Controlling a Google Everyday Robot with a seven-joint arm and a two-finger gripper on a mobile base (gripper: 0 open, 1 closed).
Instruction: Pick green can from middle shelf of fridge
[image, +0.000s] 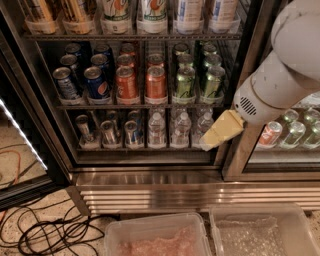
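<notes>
Starting at the left, the fridge (150, 189) appears to have its left door open. The middle shelf (100, 106) carries blue cans (95, 82) in its left trays, then orange cans (156, 82), then green ones at the right end.

The green can (213, 81) taken as the target is the front one of the rightmost row. It stands upright in its clear tray, with like cans behind it and a second green row just beside it on the left. Finish: shiny green body, yellow-green label patches, silver top rim. No dent is visible.

Further right, the gripper (222, 131) hangs outside the cabinet, in front of the door post. It sits below the level of the middle shelf, beside the rack of small water bottles (180, 127). It is apart from the can and carries nothing. Whether it is spread or closed cannot be told from this angle.

Assessment: the task stands at the approach stage. Nothing is grasped and the can sits unlifted in its tray. Remaining, in my judgement:
- bring the gripper up and left to can height
- enter the shelf
- close on the can
- draw it out clear of the rack above
</notes>
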